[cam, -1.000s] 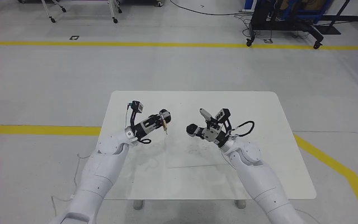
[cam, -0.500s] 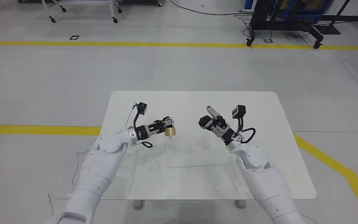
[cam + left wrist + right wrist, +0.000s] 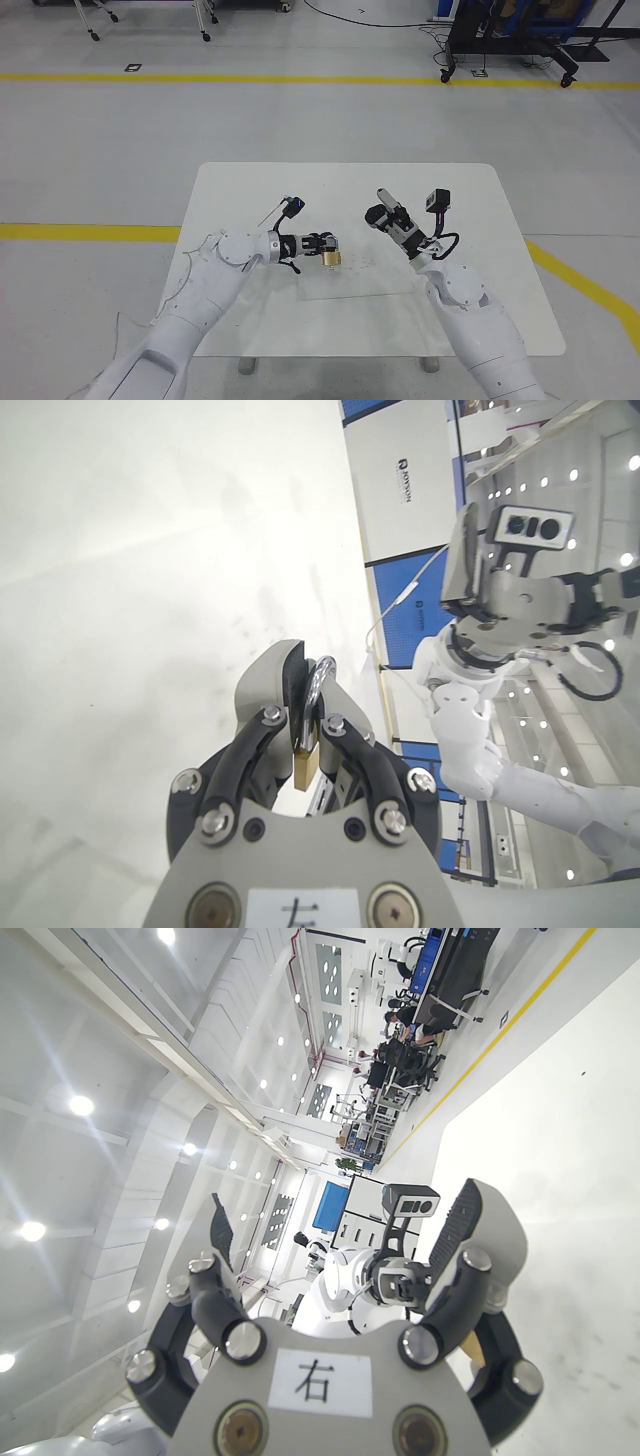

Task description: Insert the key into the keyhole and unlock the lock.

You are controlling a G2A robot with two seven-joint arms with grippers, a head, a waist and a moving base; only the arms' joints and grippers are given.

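A brass padlock point(image 3: 332, 259) with a silver shackle hangs over the middle of the white table point(image 3: 460, 190). My left gripper point(image 3: 327, 249) is shut on the shackle, and the brass body point(image 3: 305, 772) sits between the finger bases in the left wrist view. The shackle point(image 3: 320, 680) reaches nearly to the fingertips. To the right of the padlock, my right gripper point(image 3: 382, 201) is raised above the table and tilted upward. Its fingers stand apart with nothing between them in the right wrist view point(image 3: 345, 1203). The same gripper point(image 3: 462, 550) shows farther off in the left wrist view.
Faint scuff marks point(image 3: 355, 265) lie on the table surface beside the padlock. Yellow floor lines point(image 3: 100, 232) run past the table, and carts point(image 3: 510, 45) stand far behind it.
My left gripper has carried the padlock to the right and toward the table's front, and the padlock now hangs with its brass body showing. My right gripper has drawn back to the right and tilted up.
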